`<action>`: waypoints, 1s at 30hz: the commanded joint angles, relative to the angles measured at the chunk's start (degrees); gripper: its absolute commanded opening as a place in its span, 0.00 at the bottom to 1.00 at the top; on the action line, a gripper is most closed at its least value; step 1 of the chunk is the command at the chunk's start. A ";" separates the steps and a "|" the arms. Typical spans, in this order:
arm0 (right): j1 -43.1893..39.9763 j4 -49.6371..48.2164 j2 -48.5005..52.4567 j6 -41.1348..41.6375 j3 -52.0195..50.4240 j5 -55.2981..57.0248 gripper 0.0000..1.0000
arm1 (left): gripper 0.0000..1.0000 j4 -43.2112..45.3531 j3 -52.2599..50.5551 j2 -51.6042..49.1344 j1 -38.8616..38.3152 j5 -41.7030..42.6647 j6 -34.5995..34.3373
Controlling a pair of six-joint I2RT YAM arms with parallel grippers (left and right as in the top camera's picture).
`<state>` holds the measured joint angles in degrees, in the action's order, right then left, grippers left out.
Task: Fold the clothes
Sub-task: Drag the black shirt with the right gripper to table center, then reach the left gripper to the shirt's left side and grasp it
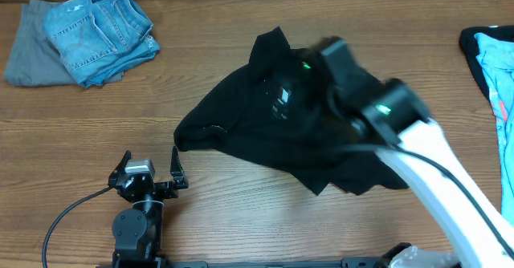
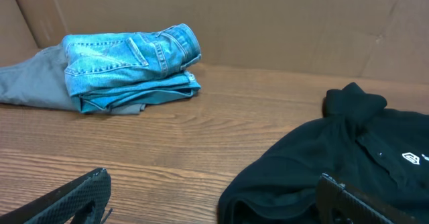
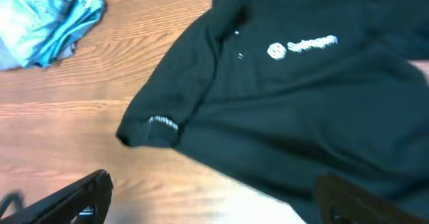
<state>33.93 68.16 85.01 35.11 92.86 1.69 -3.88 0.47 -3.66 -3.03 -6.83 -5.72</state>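
The wooden table (image 1: 241, 220) fills the overhead view, and a brown cardboard wall (image 2: 268, 23) stands along its far edge. The white right arm (image 1: 434, 164) reaches in from the lower right, and its dark wrist sits over the right part of the black garment (image 1: 241, 131).

That garment lies crumpled and unfolded near the middle of the table, a little right of centre. Its collar (image 2: 352, 100) points to the far edge, and 1 rounded lobe of cloth bulges toward the left arm's side.

At the far left corner, well apart from the garment, the light blue jeans (image 1: 100, 31) sit folded in a stack. They rest partly on a grey cloth (image 1: 28, 55), which sticks out to the left beneath them. A light blue and black fabric (image 1: 494, 67) shows at the right edge, cut off by the frame.

The left gripper (image 1: 151, 157) sits near the front edge, just in front of the garment's left lobe. Its 2 fingers are spread wide, with nothing between them. The right gripper (image 3: 211, 184) hangs above the garment with its 2 fingers also spread wide. No cloth is caught between them, though the wrist view is blurred.

On the chest, a small white logo (image 3: 301, 46) sits beside 2 tiny buttons (image 3: 238, 44). A small white mark (image 3: 161, 122) shows on the folded edge nearest the left.
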 commanded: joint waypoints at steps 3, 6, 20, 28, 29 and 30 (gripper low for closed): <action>-0.33 14.51 -0.70 1.68 0.17 -1.31 1.00 | 1.00 0.07 -0.20 0.07 -0.22 0.31 1.05; -0.13 19.41 -0.15 7.48 -3.26 -1.38 1.00 | 1.00 0.07 -0.20 0.07 -0.22 0.31 1.05; -0.31 -10.08 -0.11 14.67 -36.48 -13.62 0.93 | 1.00 0.07 -0.20 0.07 -0.22 0.31 1.05; -0.31 -15.21 -0.13 14.64 -40.19 -15.91 1.00 | 1.00 0.07 -0.20 0.07 -0.22 0.31 1.05; -0.31 -15.41 -0.13 14.64 -40.19 -15.91 1.00 | 1.00 0.07 -0.20 0.07 -0.22 0.31 1.05; -0.26 -15.82 -0.13 14.64 -40.19 -15.87 1.00 | 1.00 0.07 -0.20 0.07 -0.22 0.31 1.05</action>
<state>33.78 53.10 85.14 49.47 52.95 -12.93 -3.88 0.47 -3.66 -3.03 -6.83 -5.69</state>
